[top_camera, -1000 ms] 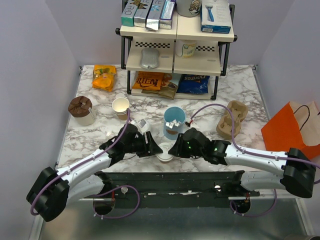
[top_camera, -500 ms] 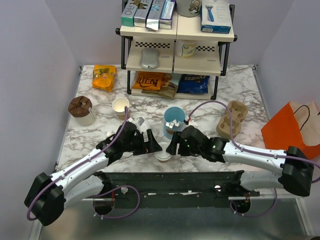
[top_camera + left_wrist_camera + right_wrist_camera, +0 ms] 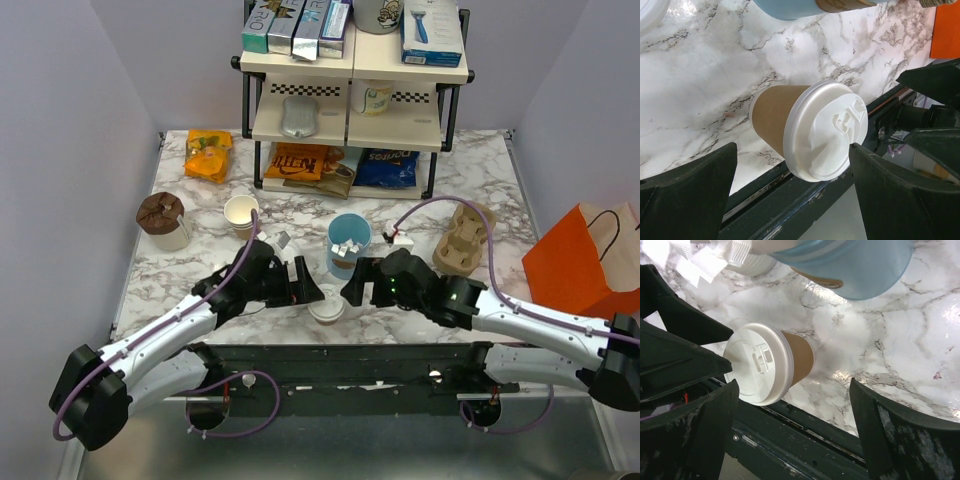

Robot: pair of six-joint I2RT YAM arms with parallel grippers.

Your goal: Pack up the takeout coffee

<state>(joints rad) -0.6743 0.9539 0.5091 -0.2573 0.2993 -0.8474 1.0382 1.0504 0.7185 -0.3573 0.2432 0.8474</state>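
Top external view is showing the takeout coffee (image 3: 326, 308) standing upright at the desk's (image 3: 180, 275) near edge. It is standing free between the left tool (image 3: 311, 282) and the right tool (image 3: 355, 283), both gaping wide. The light-blue cup (image 3: 349, 238) is crowding it just behind.

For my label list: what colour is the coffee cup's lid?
White lid, best seen in left wrist view.

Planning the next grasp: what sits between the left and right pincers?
The takeout coffee, upright with its lid on, stands between the left pincer and right pincer; clearest in the top view.
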